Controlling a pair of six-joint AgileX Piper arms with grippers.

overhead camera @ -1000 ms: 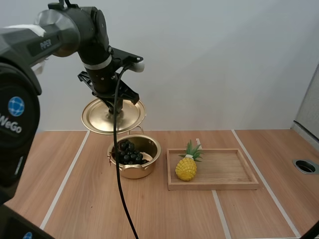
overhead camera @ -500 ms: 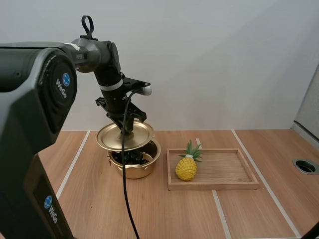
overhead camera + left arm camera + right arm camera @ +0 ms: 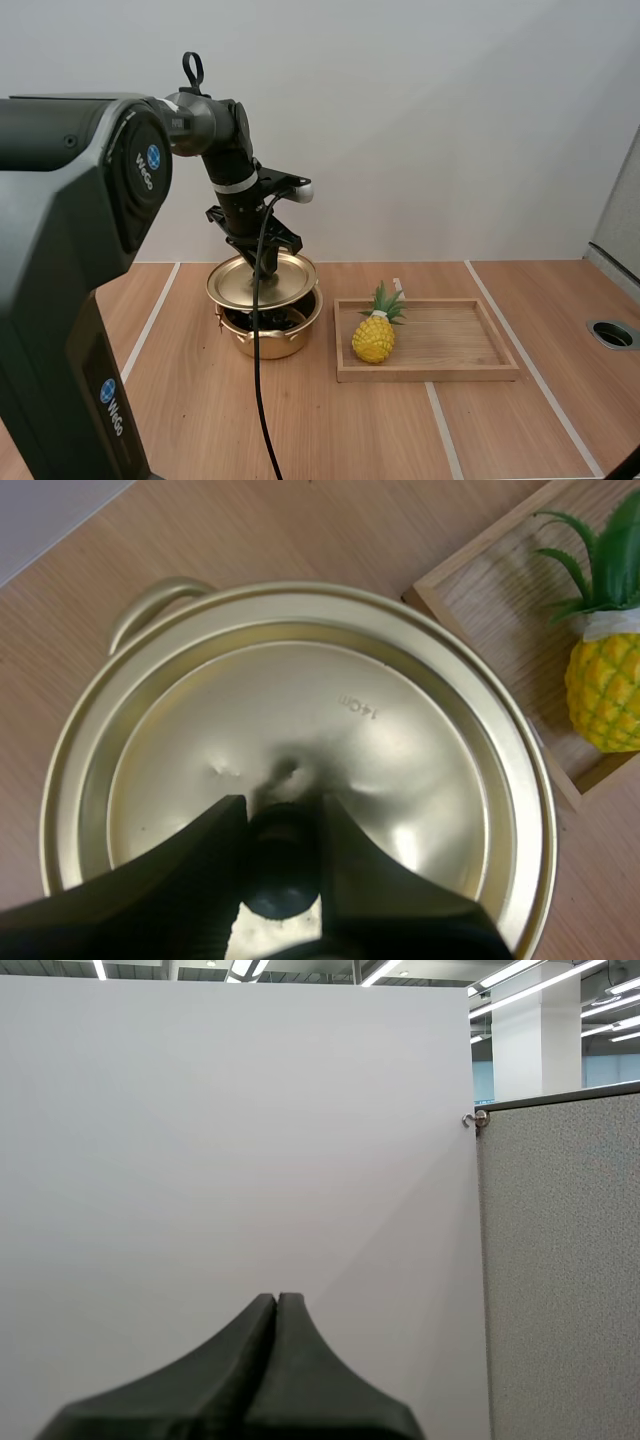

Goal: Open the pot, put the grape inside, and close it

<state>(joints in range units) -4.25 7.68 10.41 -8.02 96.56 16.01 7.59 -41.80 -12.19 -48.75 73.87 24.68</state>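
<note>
Left gripper: my two fingers are pinched on the black knob at the centre of the gold lid. The knob sits squarely between the ribbed inner faces, one finger on each side. The grip is taken from above.

Lid: in the high view it hangs directly over the pot, roughly level and centred on the opening. Its near edge stands clear of the pot's rim, leaving a narrow dark gap. I cannot tell whether the far edge touches the rim.

Grapes: the dark bunch lies inside the pot and is visible through that gap beneath the lid. In the left wrist view the lid covers them completely.

Pot: it stands upright on the wooden table, just to the left of the wooden tray and apart from it. One looped handle shows past the lid's edge in the left wrist view.

Wooden tray: it lies flat on the table. A yellow pineapple with green leaves lies at its left end, the end nearest the pot.

Right gripper: my fingers are pressed together into a single dark wedge with nothing between them. It is raised away from the table.
</note>
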